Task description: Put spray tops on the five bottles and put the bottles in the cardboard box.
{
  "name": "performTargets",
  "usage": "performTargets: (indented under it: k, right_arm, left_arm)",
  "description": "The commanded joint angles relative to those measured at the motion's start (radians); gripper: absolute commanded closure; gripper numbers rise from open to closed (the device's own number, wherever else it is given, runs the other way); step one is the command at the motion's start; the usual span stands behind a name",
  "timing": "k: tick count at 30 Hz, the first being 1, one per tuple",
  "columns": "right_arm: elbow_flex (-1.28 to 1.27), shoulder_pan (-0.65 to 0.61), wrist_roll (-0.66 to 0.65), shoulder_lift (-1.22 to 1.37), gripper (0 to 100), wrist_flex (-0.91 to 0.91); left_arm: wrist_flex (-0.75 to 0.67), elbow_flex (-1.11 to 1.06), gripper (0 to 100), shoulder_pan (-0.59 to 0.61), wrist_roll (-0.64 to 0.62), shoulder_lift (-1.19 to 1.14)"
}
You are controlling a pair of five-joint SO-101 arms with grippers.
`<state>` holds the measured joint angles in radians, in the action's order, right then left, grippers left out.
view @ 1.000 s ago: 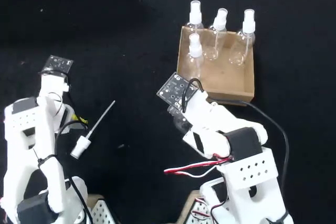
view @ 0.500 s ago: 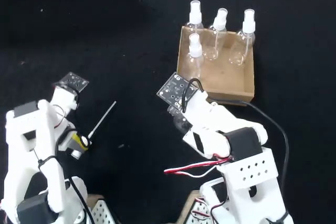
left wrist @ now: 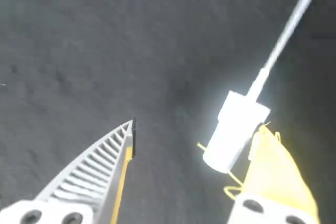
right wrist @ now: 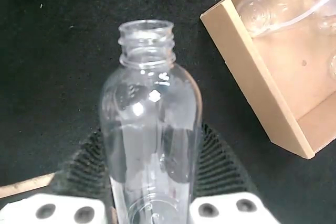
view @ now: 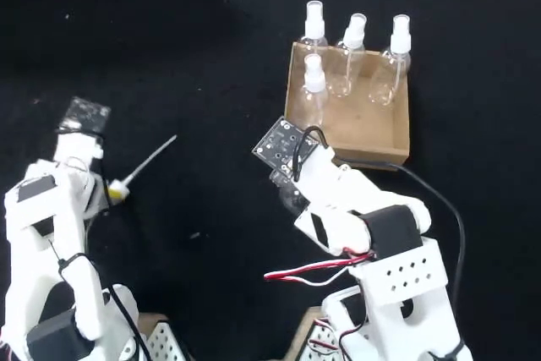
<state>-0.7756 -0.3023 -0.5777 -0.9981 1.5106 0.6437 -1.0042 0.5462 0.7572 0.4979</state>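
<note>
Plastic, light and probably slick, makes up both parts: the white spray top with its long thin dip tube (left wrist: 236, 129) lies on the black cloth counter (view: 211, 65), its cap just beside the yellow-tipped finger of the left pincer (left wrist: 197, 128), which is released and spread wide. The tube looks bendy, so the stubby cap is the place to grip. The right pincer (right wrist: 152, 169) is clenched on the clear uncapped bottle (right wrist: 149, 93), near the brown cardboard box (view: 372, 128) holding four capped bottles (view: 314, 82).
</note>
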Motion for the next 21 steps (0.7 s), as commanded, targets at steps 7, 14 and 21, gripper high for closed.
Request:
performTargets:
  k: [7, 14, 21]
  right_arm:
    - [0.058, 0.018, 0.002, -0.033, 98.8, 0.003]
    - [0.058, 0.018, 0.002, -0.033, 98.8, 0.0]
    - [0.058, 0.018, 0.002, -0.033, 98.8, -0.003]
  left_arm:
    - [-0.12, 0.048, 67, -0.012, -0.241, 0.012]
    - [0.348, 0.326, 67, 0.018, -0.261, 0.006]
    - [0.58, 0.452, 67, -0.008, -0.689, 0.003]
